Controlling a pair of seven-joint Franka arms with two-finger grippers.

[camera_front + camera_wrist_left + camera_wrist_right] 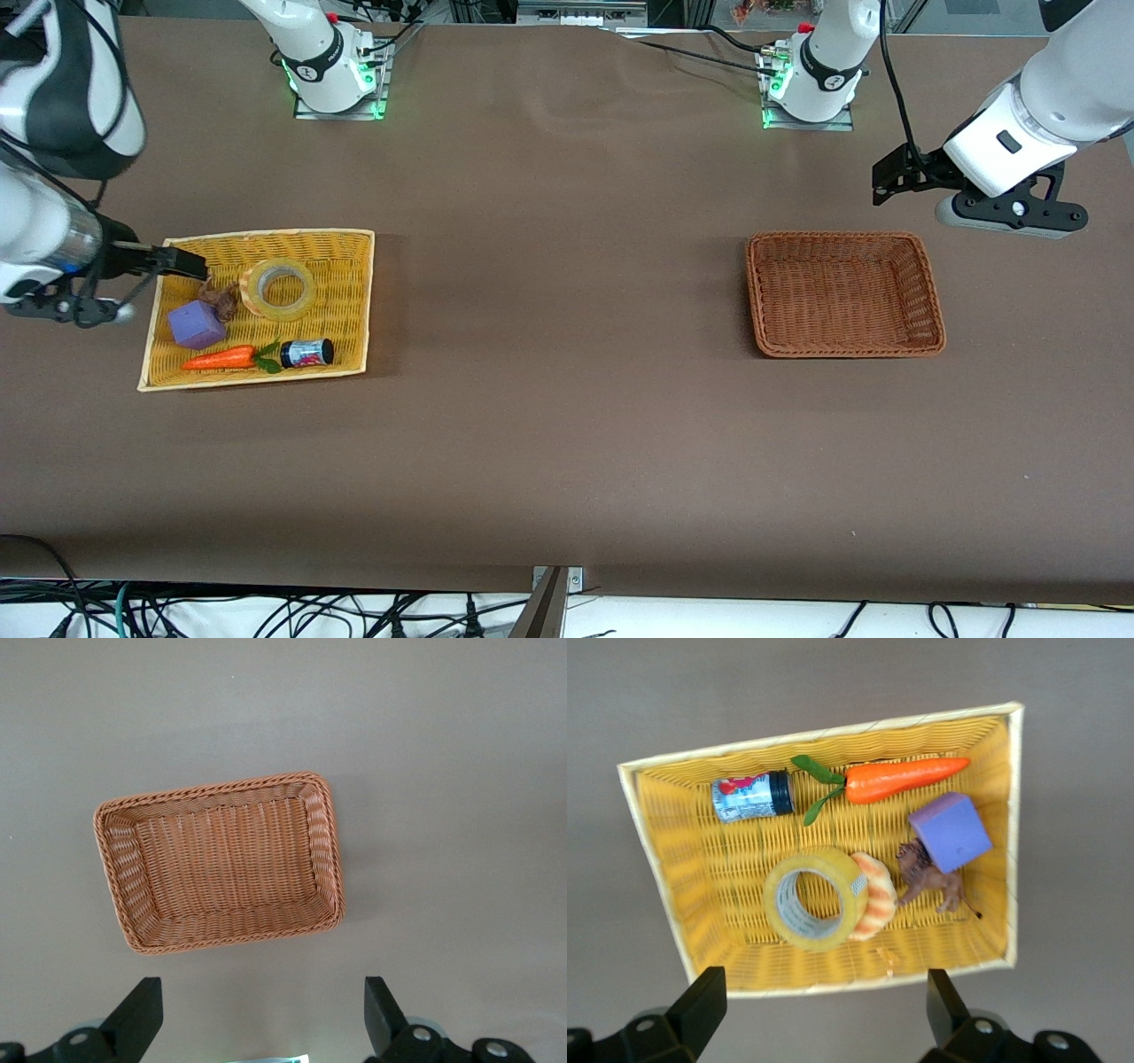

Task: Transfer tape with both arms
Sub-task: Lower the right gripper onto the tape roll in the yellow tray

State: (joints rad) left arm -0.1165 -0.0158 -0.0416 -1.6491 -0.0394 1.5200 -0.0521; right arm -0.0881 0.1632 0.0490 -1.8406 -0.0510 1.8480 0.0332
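Tape: the tape [278, 289] lay on its side in the yellow tray [350, 266] toward the right arm's end of the surface [567, 425], its round hole facing up (nothing gripped it).
Tray company: in the front view a striped croissant toy [876, 894] touched the roll at about 9 o'clock, with a brown animal figure [220, 299] and a purple block [196, 324] just past it; an orange carrot [221, 358] and a small dark jar [307, 353] lay nearer the front camera, at about 6 o'clock from the roll.
Right hand: the right hand [182, 263] hung over the tray's edge at the right arm's end, at about 9 o'clock from the roll in the front view, fingers spread wide apart and holding nothing.
Left hand: the left hand [897, 180] hovered over bare surface at about 1 o'clock from the brown basket [930, 297] in the front view, fingers likewise apart and empty.
Basket: it sat toward the left arm's end, well apart from the tray.
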